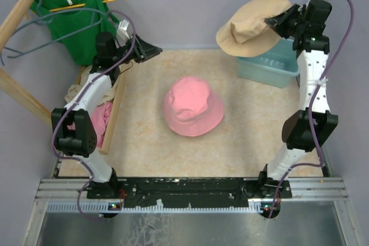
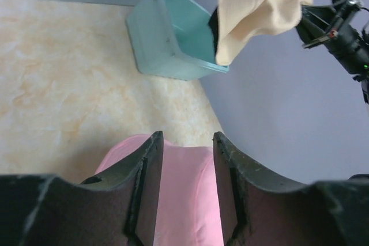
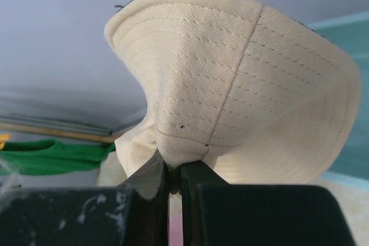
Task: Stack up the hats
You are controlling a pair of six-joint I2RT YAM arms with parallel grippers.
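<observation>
A pink bucket hat lies crown up in the middle of the table; it also shows between my left fingers in the left wrist view. My right gripper is shut on the beige hat and holds it in the air above the teal bin. In the right wrist view the fingertips pinch the beige hat by its fabric. My left gripper is open and empty, raised at the table's back left, apart from the pink hat. The orange and red hats are not in view.
A green tank top hangs on a hanger at the back left. A wooden tray at the left edge holds beige and pink cloth. The teal bin stands at the back right against the wall.
</observation>
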